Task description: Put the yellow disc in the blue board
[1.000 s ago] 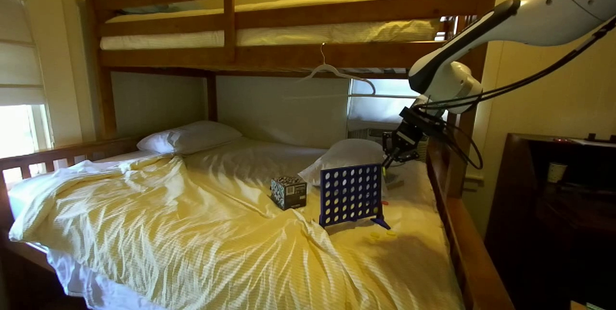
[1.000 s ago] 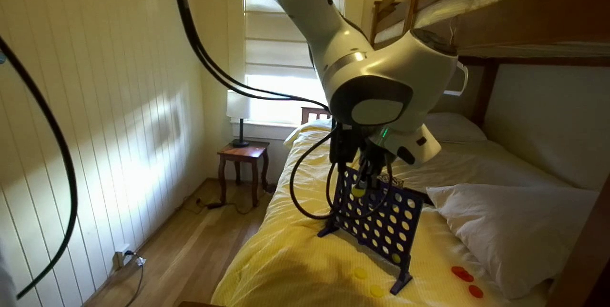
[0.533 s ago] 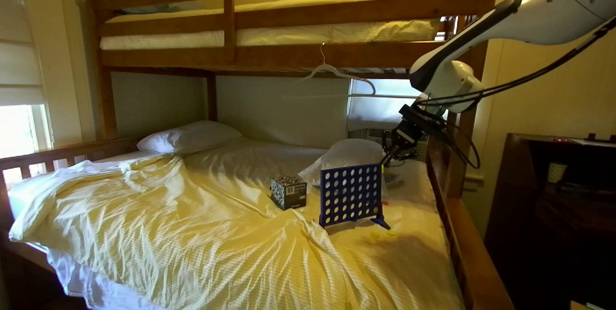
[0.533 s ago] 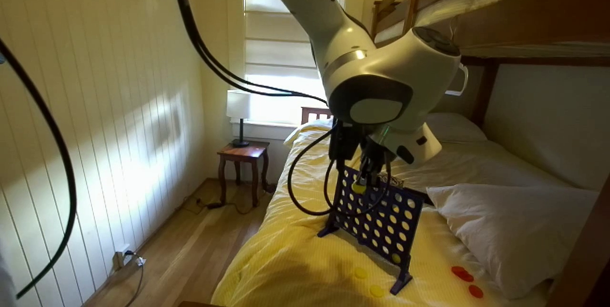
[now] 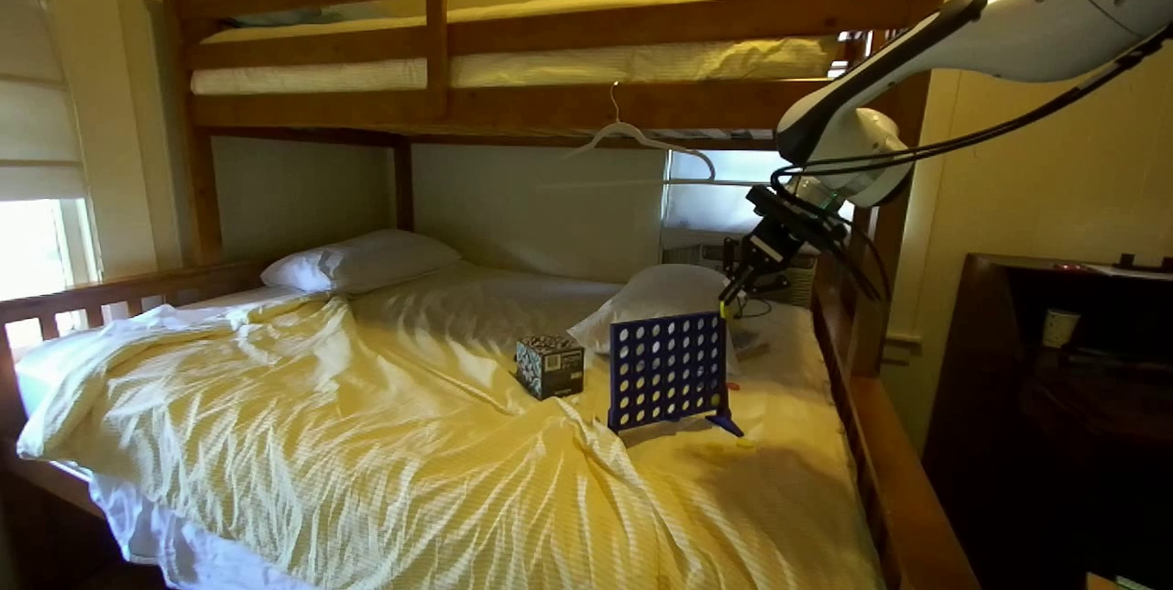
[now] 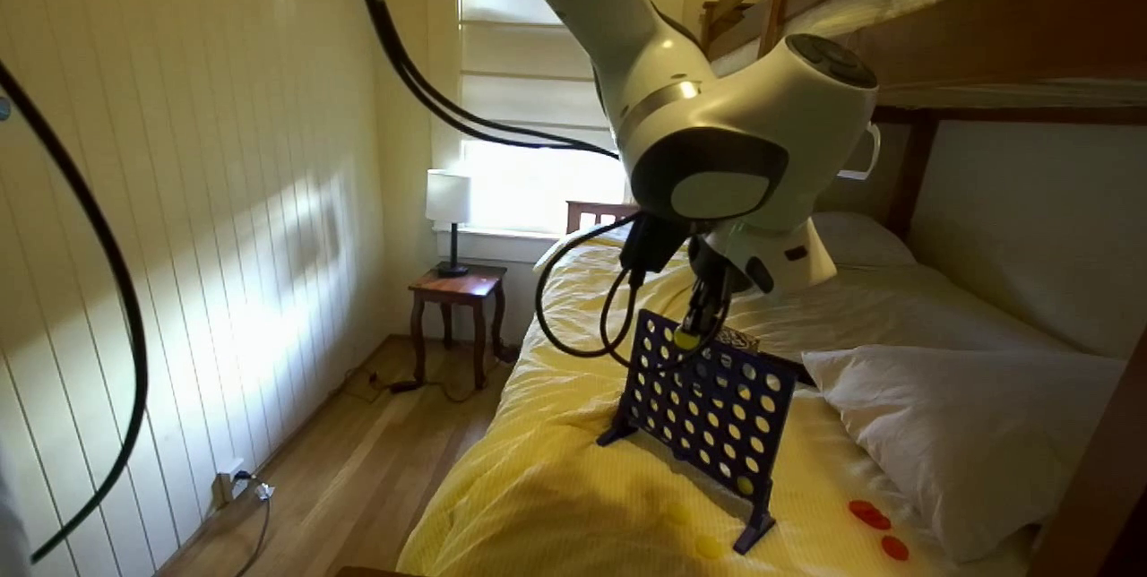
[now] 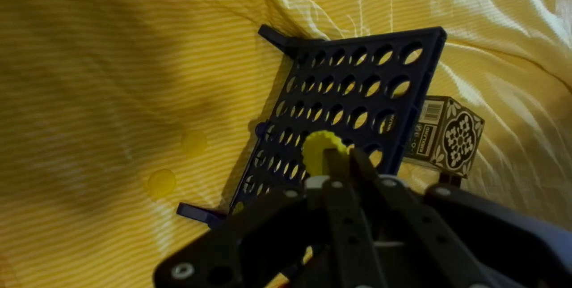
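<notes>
Wooden bunk bed [image 5: 550,109]; pale grooved wall [image 6: 206,201]. Yellow blanket [image 5: 367,453] finely striped, rumpled; on it the blue board [image 5: 663,374] stands upright, rows of round holes. Gripper [image 7: 345,158] pinches ridge-edged yellow disc [image 7: 316,156] near the board's top edge.

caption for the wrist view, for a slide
Gripper pinching a yellow disc, seen against the blue board; two more discs lie on the bedspread.

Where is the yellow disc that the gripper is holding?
In the wrist view, the yellow disc is near the centre, held in the gripper, with the blue board behind it.
</notes>
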